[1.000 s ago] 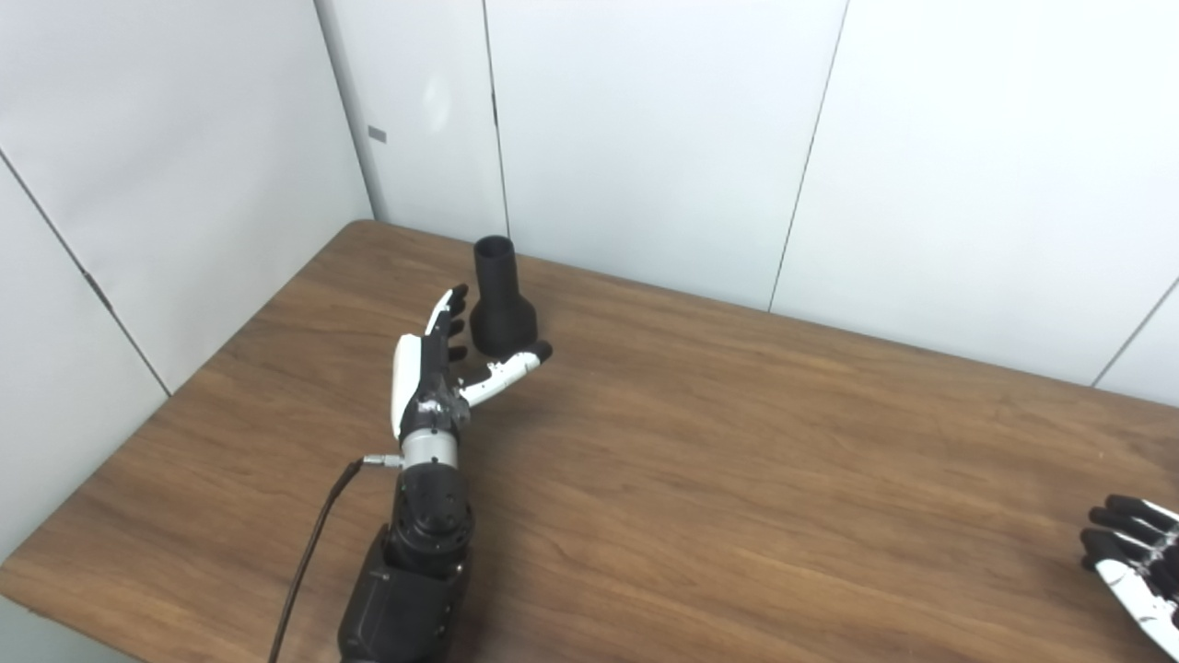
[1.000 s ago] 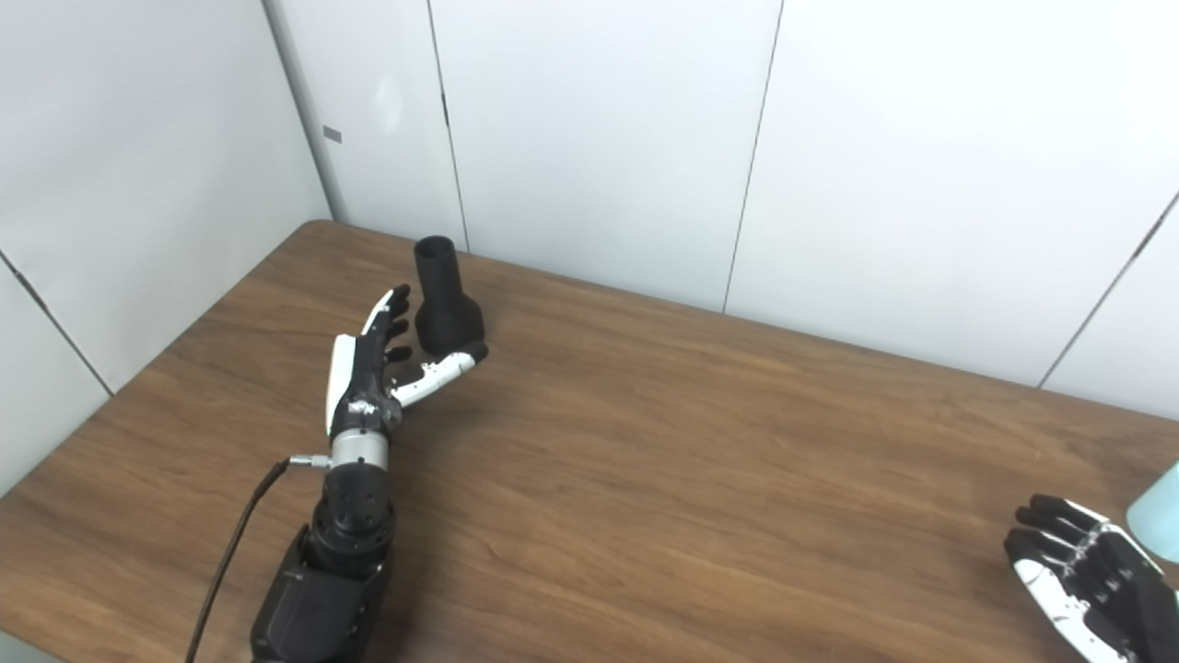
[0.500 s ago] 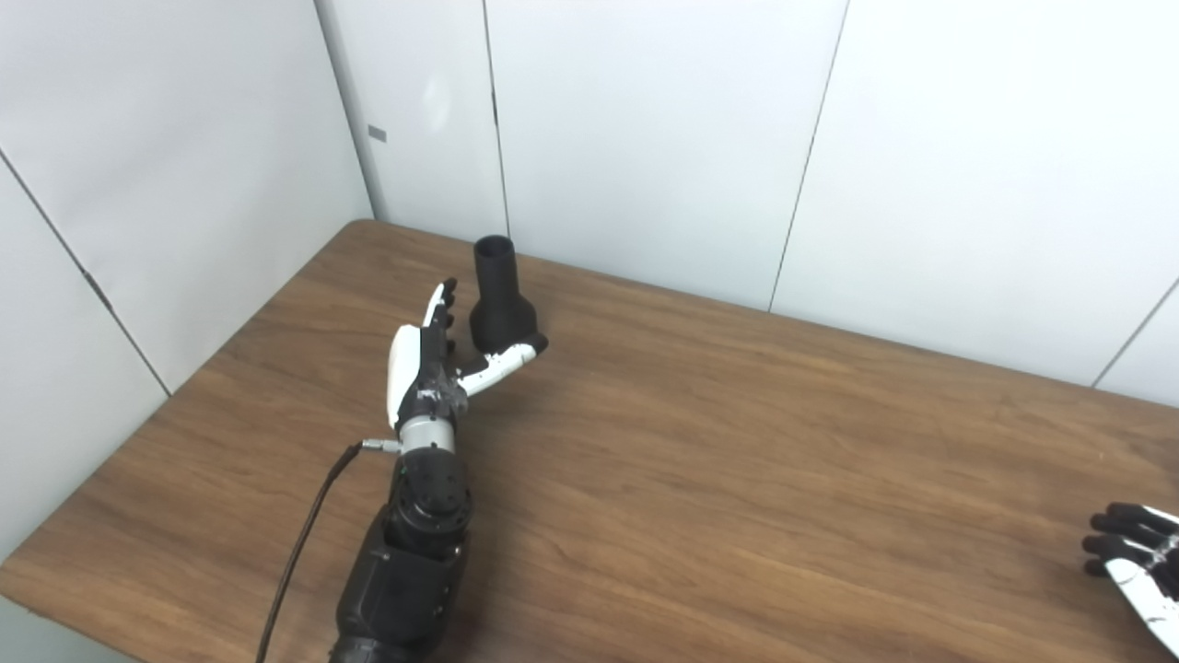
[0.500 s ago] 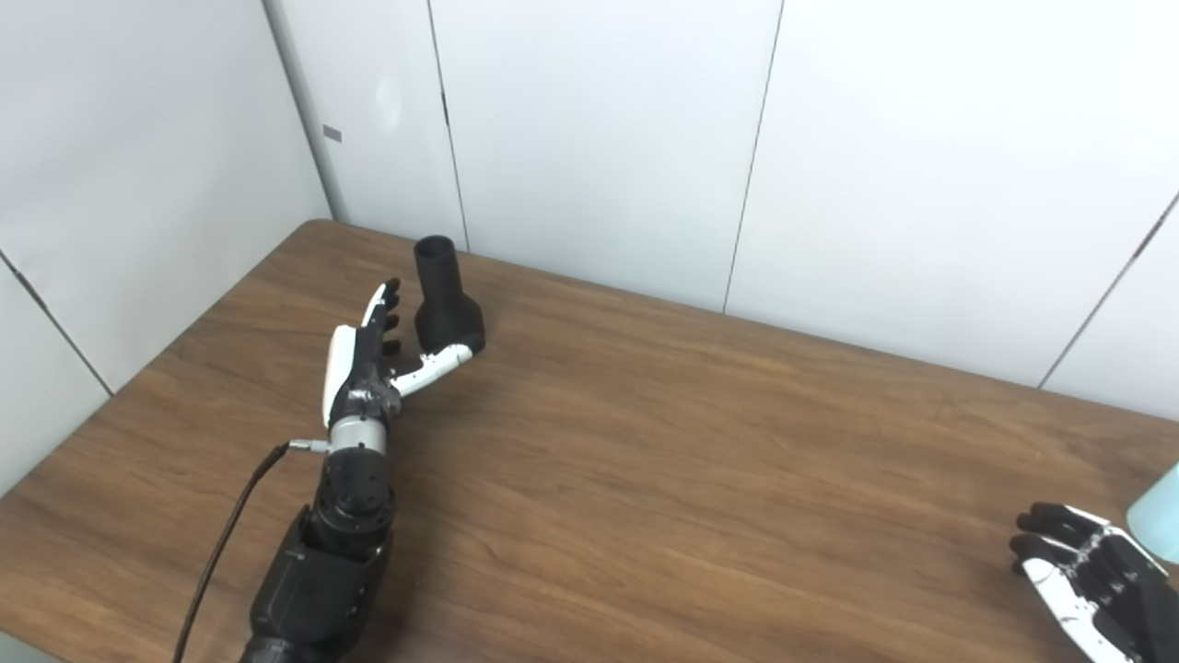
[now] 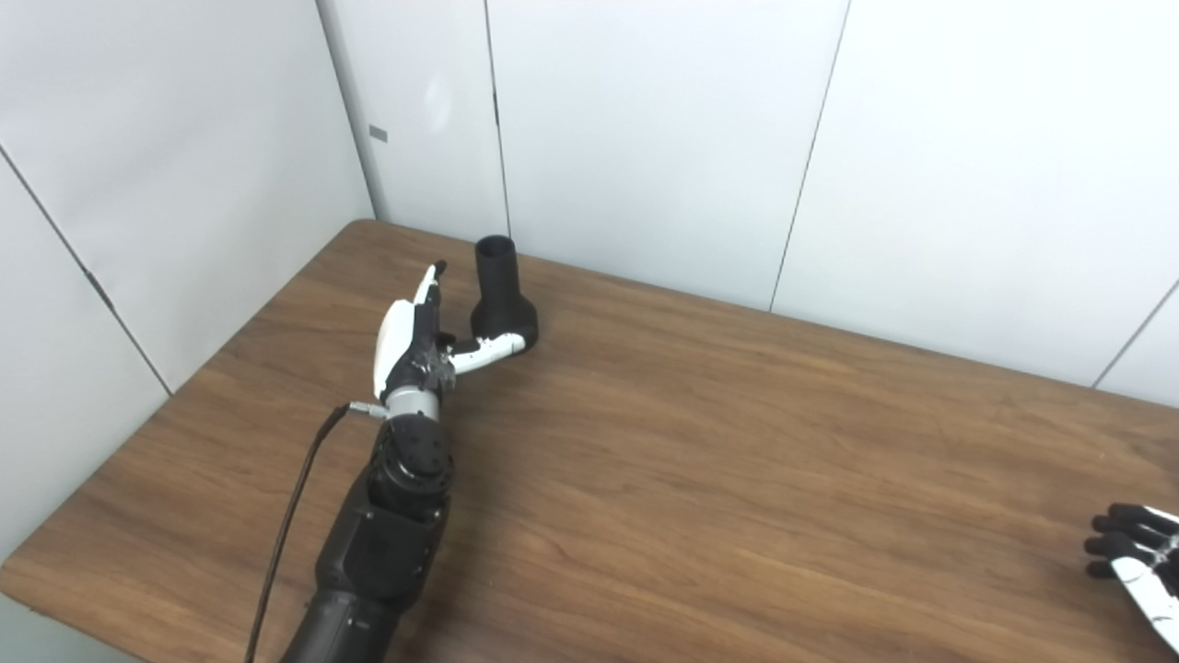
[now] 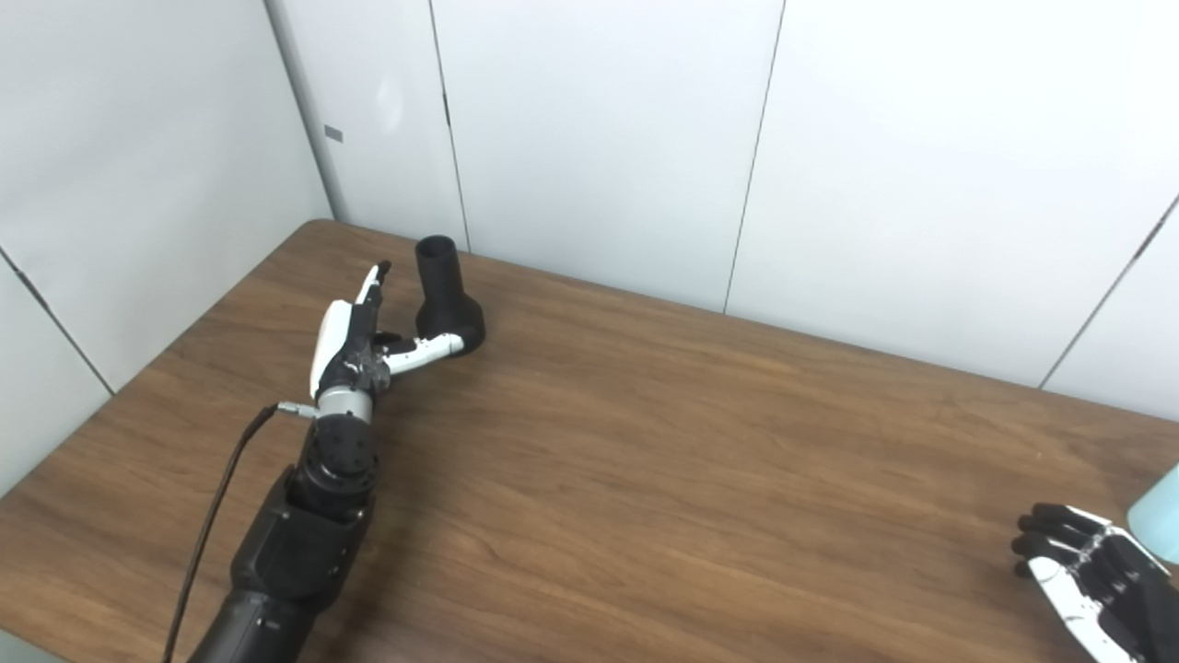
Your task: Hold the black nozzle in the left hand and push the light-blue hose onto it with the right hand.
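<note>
While the black nozzle (image 5: 502,296) stands upright on the counter (image 5: 700,460), my left hand (image 5: 412,337) flanks it, fingers apart; right hand (image 6: 1087,575) idle, fingers loosely spread.

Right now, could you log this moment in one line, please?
left hand open beside nozzle | nozzle upright | right hand open, idle

So the black nozzle (image 6: 446,299) is standing upright on the wooden table (image 6: 645,460), narrow end up, way over near the table's far left corner. The left hand (image 6: 355,336) is right beside the nozzle with fingers spread, thumb (image 6: 426,348) laid across the front of the nozzle's wide base. Far across the table from the nozzle, the right hand (image 6: 1087,575) rests spread out and empty, with a bit of light-blue hose (image 6: 1159,525) just beside it.
</note>
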Robot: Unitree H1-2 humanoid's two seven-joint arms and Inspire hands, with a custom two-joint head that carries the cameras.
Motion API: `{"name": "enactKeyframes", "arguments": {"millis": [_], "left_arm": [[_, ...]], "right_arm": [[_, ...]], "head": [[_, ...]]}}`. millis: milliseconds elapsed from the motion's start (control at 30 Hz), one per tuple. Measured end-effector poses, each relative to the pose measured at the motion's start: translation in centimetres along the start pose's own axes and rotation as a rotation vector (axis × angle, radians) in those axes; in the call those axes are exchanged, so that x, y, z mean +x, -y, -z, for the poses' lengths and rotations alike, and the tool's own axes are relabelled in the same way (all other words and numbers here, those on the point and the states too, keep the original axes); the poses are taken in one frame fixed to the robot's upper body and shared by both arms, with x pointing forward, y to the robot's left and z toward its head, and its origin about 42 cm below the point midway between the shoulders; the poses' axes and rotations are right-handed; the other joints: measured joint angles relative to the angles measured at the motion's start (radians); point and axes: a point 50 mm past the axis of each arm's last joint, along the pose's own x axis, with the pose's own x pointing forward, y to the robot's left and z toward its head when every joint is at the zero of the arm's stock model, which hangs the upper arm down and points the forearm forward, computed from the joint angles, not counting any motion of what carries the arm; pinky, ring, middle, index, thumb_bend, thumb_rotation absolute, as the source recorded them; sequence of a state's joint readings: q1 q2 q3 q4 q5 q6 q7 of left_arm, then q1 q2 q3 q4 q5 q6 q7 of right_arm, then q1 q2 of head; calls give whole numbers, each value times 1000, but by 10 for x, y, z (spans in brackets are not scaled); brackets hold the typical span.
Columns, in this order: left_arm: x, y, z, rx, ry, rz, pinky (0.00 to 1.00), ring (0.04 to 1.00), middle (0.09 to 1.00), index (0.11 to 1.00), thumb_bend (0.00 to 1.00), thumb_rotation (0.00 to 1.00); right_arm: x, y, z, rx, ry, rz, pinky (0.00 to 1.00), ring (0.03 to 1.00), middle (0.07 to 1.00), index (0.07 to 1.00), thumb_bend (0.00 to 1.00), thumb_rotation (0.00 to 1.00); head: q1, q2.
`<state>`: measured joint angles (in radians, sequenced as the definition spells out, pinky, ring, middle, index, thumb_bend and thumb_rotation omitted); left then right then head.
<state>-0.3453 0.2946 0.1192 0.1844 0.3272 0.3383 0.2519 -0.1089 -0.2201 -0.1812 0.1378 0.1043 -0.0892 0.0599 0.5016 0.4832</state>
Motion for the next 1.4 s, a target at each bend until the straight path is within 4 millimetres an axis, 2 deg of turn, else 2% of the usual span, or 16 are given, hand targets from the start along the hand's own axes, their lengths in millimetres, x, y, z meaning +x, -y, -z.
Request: {"name": "enactKeyframes", "arguments": {"millis": [133, 300, 433, 533, 600, 667, 833, 967, 1067, 1267, 1300, 1400], "left_arm": [[7, 3, -1, 78, 19, 23, 792, 911, 952, 961, 1000, 270], [10, 11, -3, 159, 36, 32, 828, 936, 959, 956, 1000, 241], [18, 16, -9, 212, 39, 36, 791, 922, 953, 961, 1000, 225], [25, 16, -14, 232, 41, 56, 801, 949, 964, 977, 1000, 273], [29, 14, -15, 250, 40, 78, 775, 934, 952, 972, 1000, 281], [29, 14, -15, 275, 45, 96, 750, 911, 933, 957, 1000, 277], [30, 18, -17, 295, 54, 105, 765, 894, 913, 938, 1000, 254], [32, 21, -19, 302, 57, 111, 743, 866, 899, 929, 1000, 295], [33, 23, -19, 305, 61, 117, 715, 833, 864, 913, 1000, 255], [32, 28, -18, 381, 127, 146, 717, 833, 843, 904, 1000, 272], [32, 29, -18, 404, 142, 151, 791, 821, 819, 891, 1000, 275], [30, 31, -17, 479, 182, 163, 878, 826, 820, 883, 1000, 277]], "right_arm": [[0, 1, 0, -2, -1, 1, 451, 554, 590, 568, 444, 385], [0, 2, 0, -1, -1, 2, 443, 546, 584, 564, 478, 412], [-1, 2, 0, -8, -2, 3, 434, 544, 586, 563, 490, 428], [-1, 2, 0, -8, -2, 3, 435, 545, 584, 558, 508, 437], [-1, 2, 0, -7, -2, 3, 434, 544, 582, 557, 519, 443], [-1, 3, 0, -8, -3, 4, 432, 544, 584, 556, 525, 437], [-2, 4, 1, -5, -3, 7, 425, 544, 583, 555, 559, 445], [-2, 5, 1, 0, -3, 7, 416, 534, 572, 545, 573, 446], [-2, 5, 1, 2, -3, 8, 418, 533, 572, 547, 596, 446], [-4, 7, 1, -1, -8, 11, 419, 536, 574, 544, 569, 446], [-4, 7, 1, 0, -8, 11, 416, 534, 574, 546, 586, 450], [-4, 7, 1, 1, -7, 12, 422, 539, 578, 552, 600, 452]], "head": [[-3, 3], [-6, 6], [-9, -3], [-11, -3], [-12, -2], [-12, -2], [-11, 0], [-11, 2], [-9, 3], [-9, 5], [-11, 6], [-12, 8]]}}
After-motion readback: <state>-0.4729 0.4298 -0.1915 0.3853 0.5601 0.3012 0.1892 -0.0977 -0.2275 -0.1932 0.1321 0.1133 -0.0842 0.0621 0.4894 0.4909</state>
